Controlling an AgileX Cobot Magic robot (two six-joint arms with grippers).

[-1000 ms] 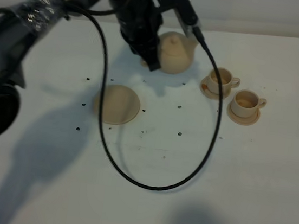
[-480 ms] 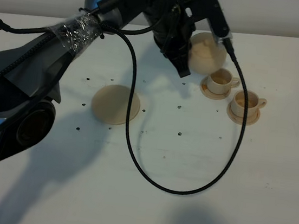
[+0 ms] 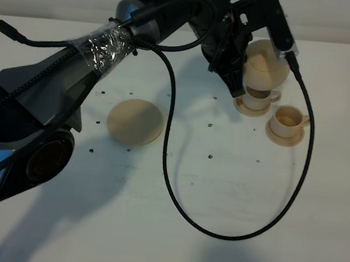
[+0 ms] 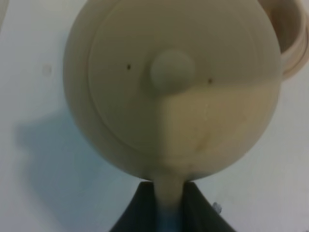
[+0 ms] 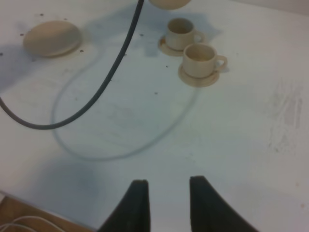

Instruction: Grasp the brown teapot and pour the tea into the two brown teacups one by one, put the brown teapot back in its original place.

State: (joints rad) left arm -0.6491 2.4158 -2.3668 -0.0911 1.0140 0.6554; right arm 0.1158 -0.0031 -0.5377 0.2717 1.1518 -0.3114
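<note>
The brown teapot [image 3: 264,64] hangs in the air over the left teacup [image 3: 256,101] and hides part of its rim. My left gripper [image 3: 240,72] is shut on the teapot's loop handle. In the left wrist view the teapot [image 4: 172,87] fills the frame, lid and knob facing the camera. Its handle [image 4: 169,193] sits between the dark fingers [image 4: 137,212], and a cup rim [image 4: 294,29] shows beyond the pot. The second teacup [image 3: 286,122] stands on its saucer to the right. The wide round saucer [image 3: 136,121] lies bare. My right gripper [image 5: 167,193] hovers over the table, fingers apart and holding nothing.
A black cable [image 3: 226,233] hangs from the left arm and loops over the table in front of the cups. The right wrist view shows the same cable [image 5: 72,118], both cups [image 5: 199,58] and the wide saucer [image 5: 52,37]. Small dark marks dot the white tabletop.
The left arm has carried the teapot to the right, from just beyond the wide saucer to above the left teacup. The right gripper's view gives no earlier frame.
</note>
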